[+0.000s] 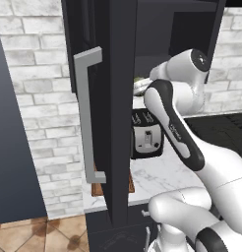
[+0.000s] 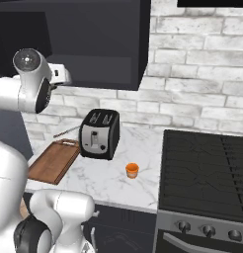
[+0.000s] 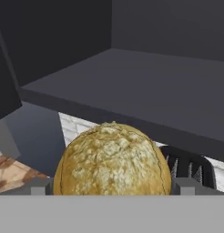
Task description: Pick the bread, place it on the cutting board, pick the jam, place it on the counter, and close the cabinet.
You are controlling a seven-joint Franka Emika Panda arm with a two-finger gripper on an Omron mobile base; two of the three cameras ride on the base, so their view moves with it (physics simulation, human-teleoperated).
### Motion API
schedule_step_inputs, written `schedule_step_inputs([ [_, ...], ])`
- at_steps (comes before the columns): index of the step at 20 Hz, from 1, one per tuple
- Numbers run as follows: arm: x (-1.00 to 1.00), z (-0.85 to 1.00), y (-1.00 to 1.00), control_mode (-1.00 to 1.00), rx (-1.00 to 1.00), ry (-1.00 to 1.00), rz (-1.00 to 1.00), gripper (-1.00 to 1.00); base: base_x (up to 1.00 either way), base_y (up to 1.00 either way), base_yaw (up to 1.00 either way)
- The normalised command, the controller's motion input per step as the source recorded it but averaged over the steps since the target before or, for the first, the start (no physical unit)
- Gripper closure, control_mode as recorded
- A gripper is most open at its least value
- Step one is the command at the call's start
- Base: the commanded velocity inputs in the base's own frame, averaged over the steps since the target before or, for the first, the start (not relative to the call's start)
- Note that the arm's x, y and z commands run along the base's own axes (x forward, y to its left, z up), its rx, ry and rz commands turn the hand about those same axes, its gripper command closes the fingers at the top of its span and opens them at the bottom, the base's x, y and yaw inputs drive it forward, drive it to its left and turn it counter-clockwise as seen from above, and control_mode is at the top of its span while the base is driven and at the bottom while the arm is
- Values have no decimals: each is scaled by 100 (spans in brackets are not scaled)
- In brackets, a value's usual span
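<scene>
The bread point(image 3: 113, 159), a round tan bun, sits between my fingers, and my gripper point(image 3: 113, 190) is shut on it. It hangs just in front of the cabinet's bare dark shelf point(image 3: 155, 91), above the toaster. In the right base view my gripper point(image 2: 61, 74) is at the lower left edge of the cabinet point(image 2: 94, 44). The cabinet door point(image 1: 113, 98) stands wide open, its grey bar handle point(image 1: 86, 118) facing the camera. The reddish-brown cutting board point(image 2: 54, 160) lies left of the toaster. The orange jam point(image 2: 132, 170) stands on the white marble counter point(image 2: 108, 185).
A black toaster point(image 2: 99, 133) stands on the counter below my hand, between the board and the jam. A black ribbed stovetop point(image 2: 207, 168) takes up the right side. The open door hides most of the board point(image 1: 97, 189) in the left base view.
</scene>
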Motion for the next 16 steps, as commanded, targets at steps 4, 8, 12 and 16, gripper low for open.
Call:
schedule_step_inputs([
  [4, -28, -14, 0, -100, 0, 13, -1, 100, 0, 0, 0],
  [8, -23, -21, 0, -100, 0, 18, -2, 100, 0, 0, 0],
  [12, -8, -24, 0, -100, 0, 18, 0, 100, 0, 0, 0],
  [16, -7, -27, 0, -100, 0, 17, 0, 100, 0, 0, 0],
])
